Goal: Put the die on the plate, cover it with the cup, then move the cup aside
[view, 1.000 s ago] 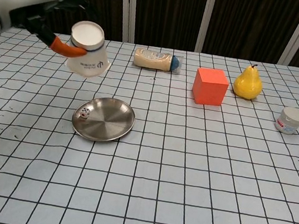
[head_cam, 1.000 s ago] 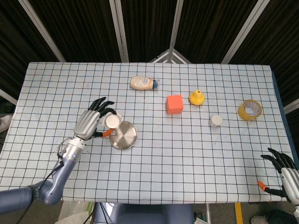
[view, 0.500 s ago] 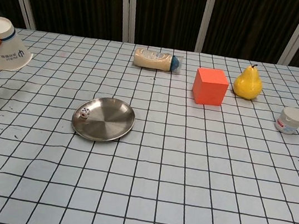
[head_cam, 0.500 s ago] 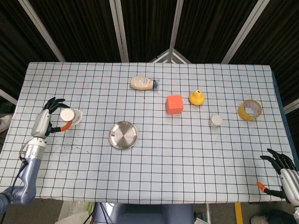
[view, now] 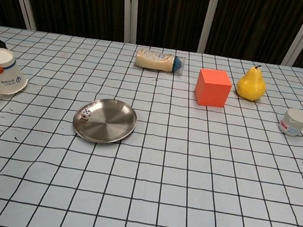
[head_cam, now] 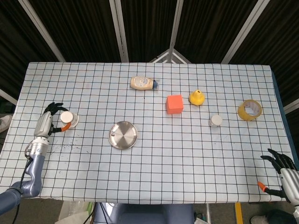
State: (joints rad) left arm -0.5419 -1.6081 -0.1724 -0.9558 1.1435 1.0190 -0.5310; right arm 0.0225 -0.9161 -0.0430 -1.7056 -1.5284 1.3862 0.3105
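Black-gridded white cloth covers the table [view: 195, 200], with dark slatted panels and pale metal struts behind it. At the near right corner the right hand [head_cam: 286, 176] rests with fingers spread, holding nothing. Further in, the round stainless-steel plate [view: 111, 126] holds the small white die [view: 85, 115] near its left rim. Well to the plate's left, the inverted white paper cup [view: 4, 74] is tilted just above the cloth, gripped by the left hand [head_cam: 45, 123], whose fingers wrap around it. Right of centre stands a small white lidded jar [view: 295, 122]. Beyond it lie an orange cube [view: 212, 87], a yellow pear [view: 251, 84], a yellow tape roll [head_cam: 249, 109] and, farthest, a beige squeeze bottle [view: 158, 61] on its side.
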